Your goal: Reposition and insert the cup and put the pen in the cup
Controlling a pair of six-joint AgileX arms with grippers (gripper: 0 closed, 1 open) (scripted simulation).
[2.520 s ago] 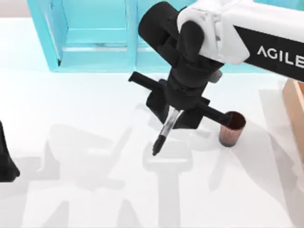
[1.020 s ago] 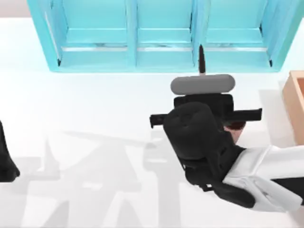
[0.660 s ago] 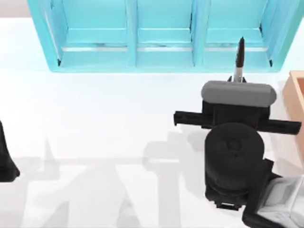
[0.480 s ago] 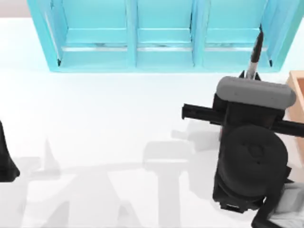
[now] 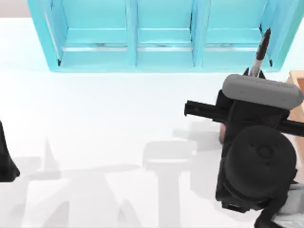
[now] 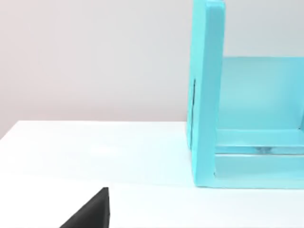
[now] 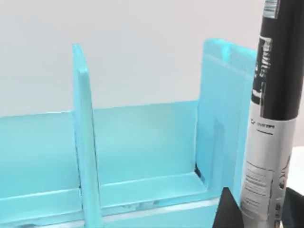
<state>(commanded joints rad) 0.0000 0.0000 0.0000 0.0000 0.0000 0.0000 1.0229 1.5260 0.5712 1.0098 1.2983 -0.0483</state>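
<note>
My right gripper (image 5: 253,75) is shut on the pen (image 5: 261,51), a slim black marker with a pale grey barrel. The pen sticks out past the gripper toward the teal shelf. In the right wrist view the pen (image 7: 270,118) stands close up beside a dark fingertip (image 7: 229,210). Below the gripper's black crossbar only a reddish-brown sliver of the cup (image 5: 222,131) shows; the right arm hides the rest of it. My left arm (image 5: 5,159) stays parked at the table's left edge.
A teal shelf unit (image 5: 133,33) with upright dividers runs along the back of the table and also appears as the shelf (image 7: 142,142) and the shelf (image 6: 209,95). The corner of a wooden box (image 5: 298,80) sits at the right edge.
My right arm has swung from the table's middle to the right with the pen, which now points toward the shelf. The gripper now covers the cup. The left arm has not moved.
</note>
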